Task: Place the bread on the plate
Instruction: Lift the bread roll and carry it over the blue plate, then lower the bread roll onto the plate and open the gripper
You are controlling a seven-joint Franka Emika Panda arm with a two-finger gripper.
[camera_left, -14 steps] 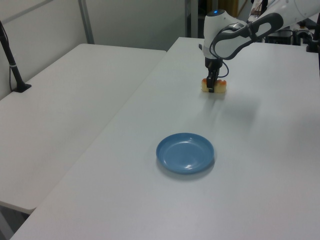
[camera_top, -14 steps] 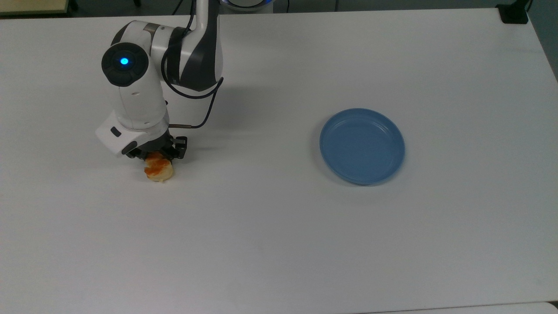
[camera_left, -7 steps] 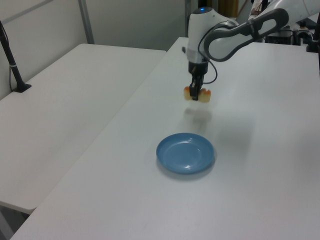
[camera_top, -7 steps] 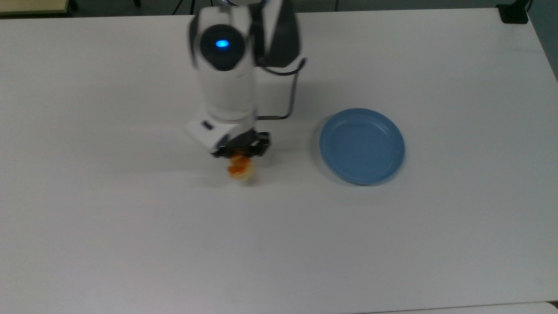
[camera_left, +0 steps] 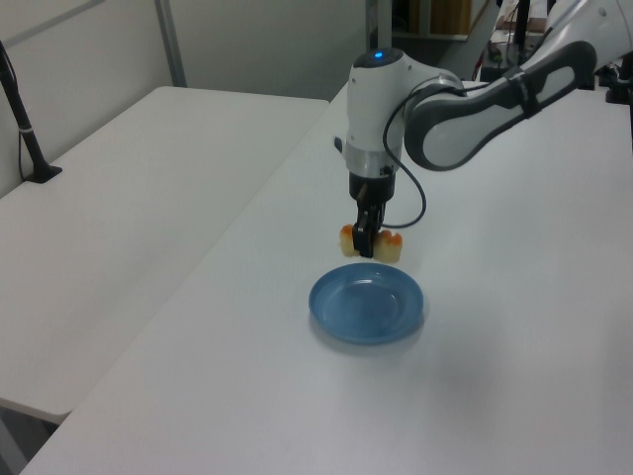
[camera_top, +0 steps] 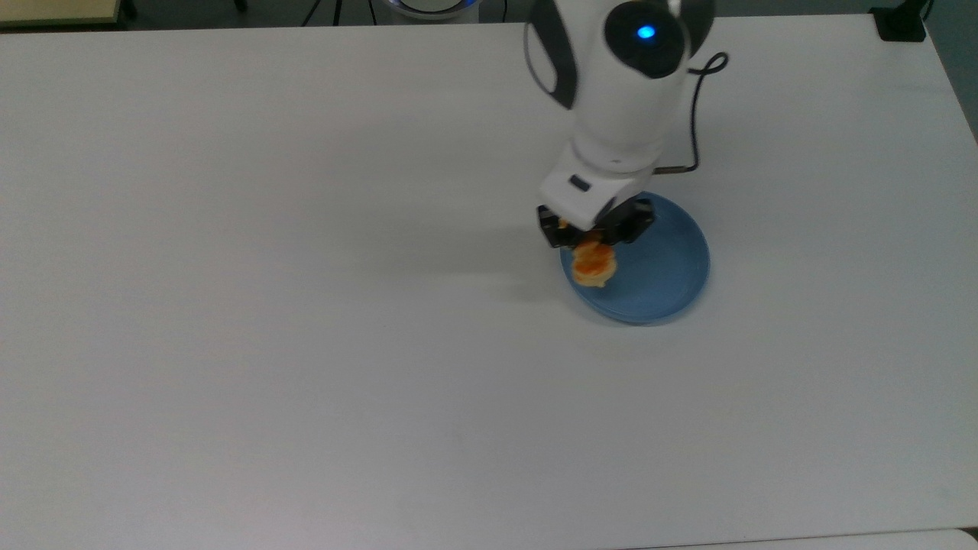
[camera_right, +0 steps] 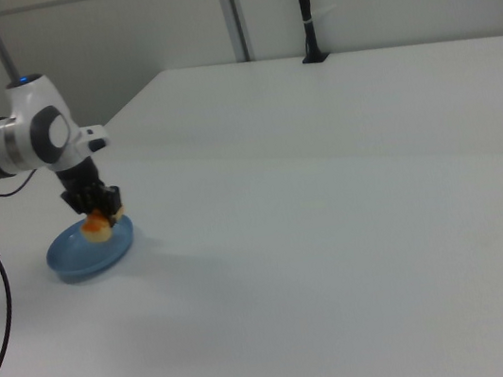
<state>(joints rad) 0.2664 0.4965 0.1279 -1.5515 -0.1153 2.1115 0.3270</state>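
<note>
**Bread is over the plate's edge, not its middle: watch the release**

Your gripper [camera_top: 594, 235] is pinching the bread [camera_top: 594, 263] across its middle, with the roll's two ends sticking out either side of the fingers in the left view. The bread hangs in the air above the plate [camera_top: 665, 283], right of centre in the top view's frame. In the left view it sits clear above the plate's far rim, with a visible gap below it.

The main risk is position. In the top view the roll overlaps the plate's left rim, with its lower end close to the edge. Let go here and one end may land on the raised rim, so that the roll tips or rolls off onto the table [camera_top: 306, 344]. From these views you cannot tell exactly how far inside the rim it hangs, so carry it nearer the plate's middle before lowering.

The second risk is height. Dropped from where it is, a rounded roll can bounce or roll on the smooth, shallow plate.

Lowering too far is the third: the fingertips could press on the rim and shove or tilt the plate, which looks light and unanchored.
</note>
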